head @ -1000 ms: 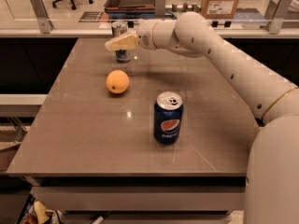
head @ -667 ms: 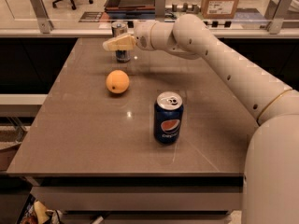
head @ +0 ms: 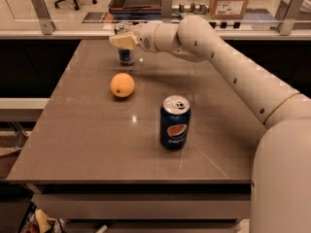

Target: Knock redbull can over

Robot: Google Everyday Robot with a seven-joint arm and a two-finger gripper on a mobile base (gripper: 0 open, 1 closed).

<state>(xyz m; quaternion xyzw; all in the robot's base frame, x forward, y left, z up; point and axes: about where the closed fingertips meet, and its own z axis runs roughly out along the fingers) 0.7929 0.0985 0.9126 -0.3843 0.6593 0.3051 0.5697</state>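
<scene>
The redbull can [head: 127, 56] stands upright at the far left of the table, slim, silver and blue. My gripper [head: 121, 41] is right in front of the can's upper half, touching or almost touching it, and hides that part. My white arm [head: 228, 62] reaches to it from the right across the back of the table.
A dark-blue Pepsi can [head: 175, 122] stands upright in the middle front of the table. An orange [head: 122, 85] lies left of centre, in front of the redbull can. The brown table [head: 87, 149] has its far edge just behind the can, with a glass rail and a cardboard box [head: 230, 0] beyond.
My gripper and arm have shifted slightly farther back at the redbull can. The can still stands upright. The orange and the Pepsi can have not moved.
</scene>
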